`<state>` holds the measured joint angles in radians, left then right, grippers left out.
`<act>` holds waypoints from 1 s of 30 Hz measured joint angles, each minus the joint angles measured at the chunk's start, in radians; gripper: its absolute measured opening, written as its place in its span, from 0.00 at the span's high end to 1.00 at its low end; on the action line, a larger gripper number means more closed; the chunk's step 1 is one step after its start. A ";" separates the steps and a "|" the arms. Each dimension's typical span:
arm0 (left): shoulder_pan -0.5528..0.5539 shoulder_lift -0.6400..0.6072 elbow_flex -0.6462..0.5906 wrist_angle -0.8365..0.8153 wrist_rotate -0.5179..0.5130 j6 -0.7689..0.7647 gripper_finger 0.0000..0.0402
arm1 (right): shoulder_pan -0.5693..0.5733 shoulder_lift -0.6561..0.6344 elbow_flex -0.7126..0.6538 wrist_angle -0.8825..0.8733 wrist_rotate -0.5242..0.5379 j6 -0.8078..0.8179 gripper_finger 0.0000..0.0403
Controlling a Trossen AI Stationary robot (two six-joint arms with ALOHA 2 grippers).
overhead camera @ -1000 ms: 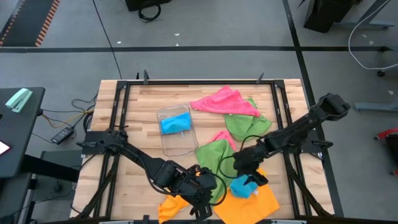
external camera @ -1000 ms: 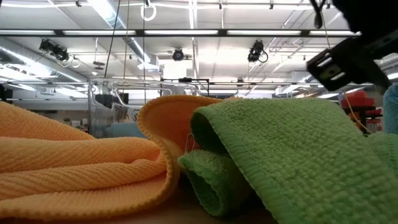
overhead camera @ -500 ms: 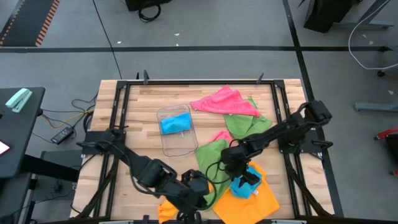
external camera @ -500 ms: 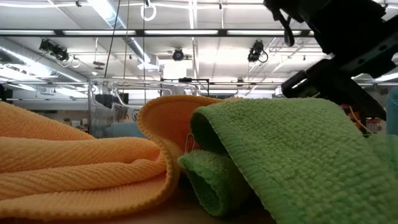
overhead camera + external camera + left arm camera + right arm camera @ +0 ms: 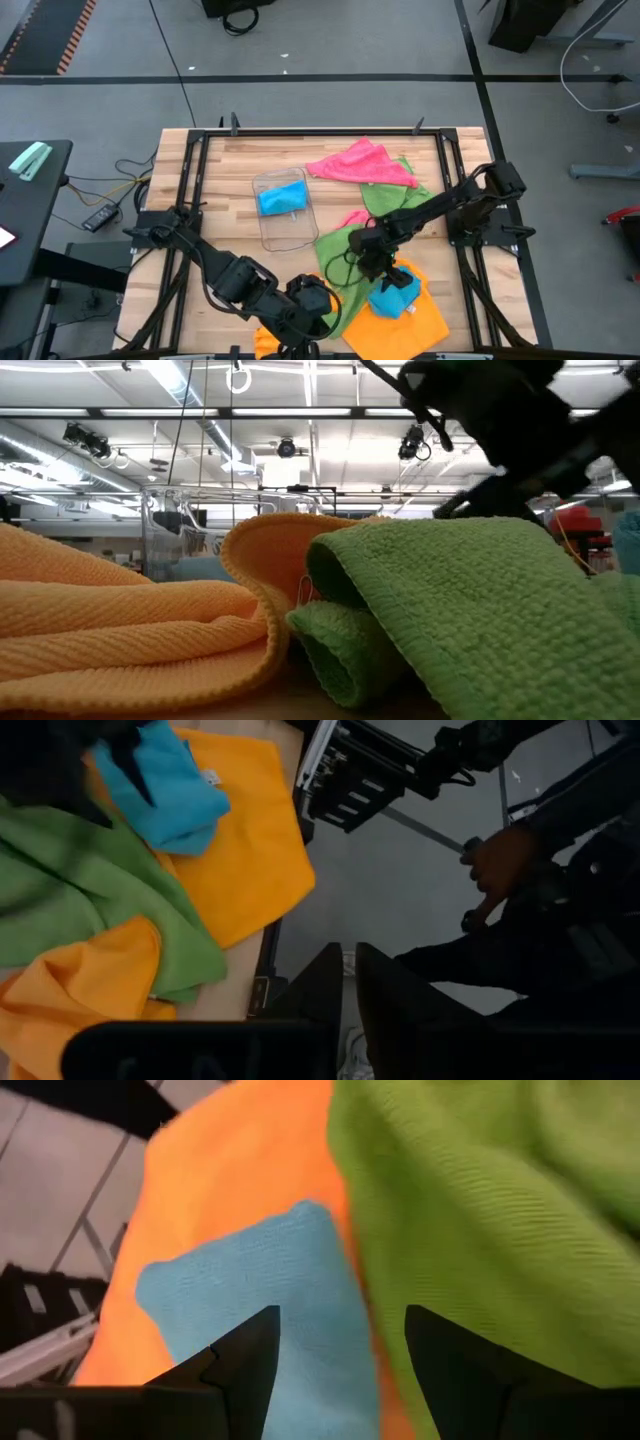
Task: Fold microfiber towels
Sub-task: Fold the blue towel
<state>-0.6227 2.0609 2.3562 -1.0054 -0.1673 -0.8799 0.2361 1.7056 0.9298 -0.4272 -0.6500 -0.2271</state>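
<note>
Lower centre of the desk (image 5: 215, 175), the left gripper (image 5: 318, 303), fingers nearly together and empty, hovers by the green towel (image 5: 340, 250); right gripper (image 5: 372, 262), spread, hangs above blue towel (image 5: 393, 298) on orange towel (image 5: 420, 322).

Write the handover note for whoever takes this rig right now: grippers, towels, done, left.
Left gripper: fingers nearly together, empty, at the table's front edge by the orange towel.
Right gripper: open, empty, above the blue towel, which lies on the orange towel.
Green towel: crumpled mid-table, lapping over the orange one.
Pink towel and a second green towel: heaped at the back right.
Tray: holds a second blue towel, folded.
Done: the blue towel in the tray looks folded.
Left: the other blue, orange, pink and both green.
</note>
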 joint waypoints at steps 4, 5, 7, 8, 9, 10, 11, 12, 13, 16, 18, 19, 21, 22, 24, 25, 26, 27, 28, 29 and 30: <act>-0.005 0.000 0.000 -0.002 0.000 0.000 0.92 | -0.039 -0.013 0.000 -0.039 -0.018 0.007 0.44; -0.005 0.000 0.000 -0.003 0.000 0.000 0.92 | -0.040 -0.008 0.000 -0.051 -0.027 0.006 0.44; -0.005 0.000 0.000 -0.002 -0.001 0.000 0.93 | -0.038 0.007 -0.002 -0.048 -0.048 0.007 0.44; -0.003 0.000 0.000 -0.002 -0.001 0.000 0.93 | -0.033 0.016 -0.003 -0.048 -0.057 0.006 0.45; -0.003 0.000 0.000 -0.002 0.000 -0.001 0.93 | -0.027 0.027 -0.003 -0.040 -0.069 0.006 0.45; -0.003 0.000 0.000 -0.002 -0.001 -0.003 0.93 | -0.021 0.038 -0.003 -0.037 -0.070 0.006 0.45; -0.003 0.000 0.000 -0.002 -0.001 -0.005 0.93 | -0.014 0.053 -0.003 -0.039 -0.074 0.006 0.45; -0.003 0.000 0.000 -0.002 -0.001 -0.008 0.93 | -0.007 0.067 -0.003 -0.038 -0.080 0.003 0.46; -0.003 0.000 0.000 -0.002 -0.004 -0.010 0.92 | -0.001 0.083 -0.003 -0.041 -0.092 0.003 0.46; -0.003 0.000 0.000 -0.002 -0.004 -0.023 0.92 | 0.026 0.103 -0.003 -0.055 -0.142 0.003 0.47; -0.003 0.000 0.000 -0.002 -0.004 -0.024 0.93 | 0.049 0.097 -0.003 -0.059 -0.165 -0.002 0.48; -0.003 0.000 0.000 -0.003 -0.004 -0.025 0.93 | 0.060 0.089 -0.003 -0.068 -0.167 -0.006 0.49; -0.003 0.001 0.000 -0.003 -0.004 -0.024 0.94 | 0.078 0.066 -0.003 -0.065 -0.171 -0.008 0.50; -0.003 0.001 0.000 -0.004 -0.004 -0.021 0.95 | 0.086 0.054 -0.003 -0.065 -0.178 -0.008 0.50; -0.003 0.001 0.000 -0.004 -0.004 -0.018 0.95 | 0.103 0.039 -0.003 -0.065 -0.191 0.004 0.50; -0.003 0.001 0.000 -0.004 -0.004 -0.017 0.95 | 0.111 0.034 -0.003 -0.066 -0.193 0.001 0.50; -0.003 0.001 0.000 -0.005 -0.004 -0.017 0.95 | 0.120 0.029 -0.003 -0.071 -0.184 -0.008 0.50; -0.003 0.001 0.000 -0.005 -0.005 -0.014 0.95 | 0.129 0.027 -0.003 -0.074 -0.161 -0.019 0.50; -0.003 0.001 0.000 -0.005 -0.011 -0.007 0.95 | 0.138 0.027 -0.003 -0.073 -0.123 -0.038 0.50; -0.003 0.001 0.000 -0.004 -0.020 -0.005 0.95 | 0.147 0.027 -0.003 -0.072 -0.077 -0.066 0.50; -0.003 0.001 0.000 -0.002 -0.035 -0.006 0.95 | 0.155 0.027 -0.003 -0.070 -0.032 -0.092 0.50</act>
<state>-0.6258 2.0619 2.3562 -1.0076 -0.2018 -0.8857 0.3915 1.7321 0.9268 -0.4977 -0.6822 -0.3189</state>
